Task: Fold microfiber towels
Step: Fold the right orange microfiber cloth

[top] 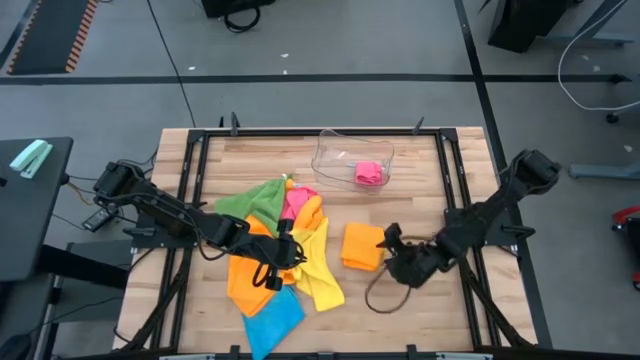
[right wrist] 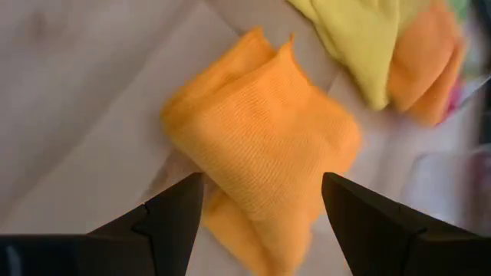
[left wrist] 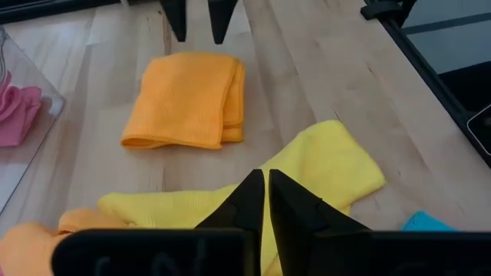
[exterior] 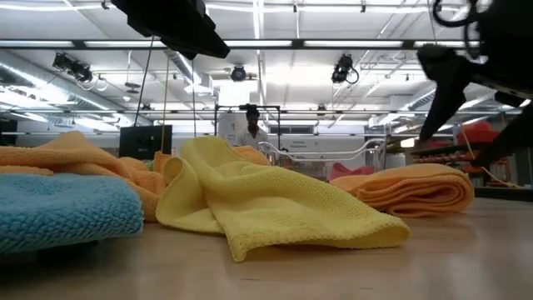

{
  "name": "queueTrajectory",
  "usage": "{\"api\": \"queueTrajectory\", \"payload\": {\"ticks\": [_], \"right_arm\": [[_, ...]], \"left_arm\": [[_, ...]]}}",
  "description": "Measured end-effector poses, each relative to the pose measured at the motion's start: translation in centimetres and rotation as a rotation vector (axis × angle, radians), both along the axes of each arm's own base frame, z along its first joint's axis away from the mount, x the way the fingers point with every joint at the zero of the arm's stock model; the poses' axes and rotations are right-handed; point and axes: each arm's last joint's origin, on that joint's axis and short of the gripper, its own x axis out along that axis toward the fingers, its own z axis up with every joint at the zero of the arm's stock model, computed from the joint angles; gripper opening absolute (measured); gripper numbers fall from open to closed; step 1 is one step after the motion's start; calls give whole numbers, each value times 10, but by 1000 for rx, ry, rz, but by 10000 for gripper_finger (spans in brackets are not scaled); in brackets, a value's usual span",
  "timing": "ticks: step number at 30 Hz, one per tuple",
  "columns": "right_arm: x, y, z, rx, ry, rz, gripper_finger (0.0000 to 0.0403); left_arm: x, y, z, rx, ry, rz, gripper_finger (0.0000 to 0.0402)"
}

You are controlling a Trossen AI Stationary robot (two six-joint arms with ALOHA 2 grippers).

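Note:
A folded orange towel (top: 362, 246) lies flat on the table right of centre. Left of it is a loose pile: a yellow towel (top: 322, 272), an orange one (top: 245, 280), a green one (top: 250, 200), a pink one (top: 297, 203) and a blue one (top: 272, 315). My left gripper (left wrist: 265, 182) hangs shut above the yellow towel (left wrist: 322, 165), clear of it. My right gripper (right wrist: 261, 184) stands open just right of the folded orange towel (right wrist: 268, 138), raised above it, with nothing between its fingers.
A clear plastic tray (top: 340, 150) at the far middle holds a pink towel (top: 369, 173). A dark cable loop (top: 385, 297) hangs from the right arm. Black frame rails run along both table sides. A person (exterior: 251, 125) stands far behind the table.

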Motion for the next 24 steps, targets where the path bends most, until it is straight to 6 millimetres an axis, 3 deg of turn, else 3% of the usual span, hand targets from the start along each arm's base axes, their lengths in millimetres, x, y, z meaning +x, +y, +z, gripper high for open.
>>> {"api": "queueTrajectory", "payload": {"ticks": [3, 13, 20, 24], "right_arm": [[-2, 8, -8, -118, 17, 72, 274], [11, 12, -40, -230, 62, 104, 274], [32, 7, -47, -277, 3, 116, 272], [38, 9, -47, -258, -40, 115, 241]], "left_arm": [[0, 0, 0, -12, 0, 8, 24], [1, 1, 0, -28, 0, 23, 30], [1, 1, 0, -24, 0, 21, 22], [0, 1, 0, -26, 6, 21, 28]]}}
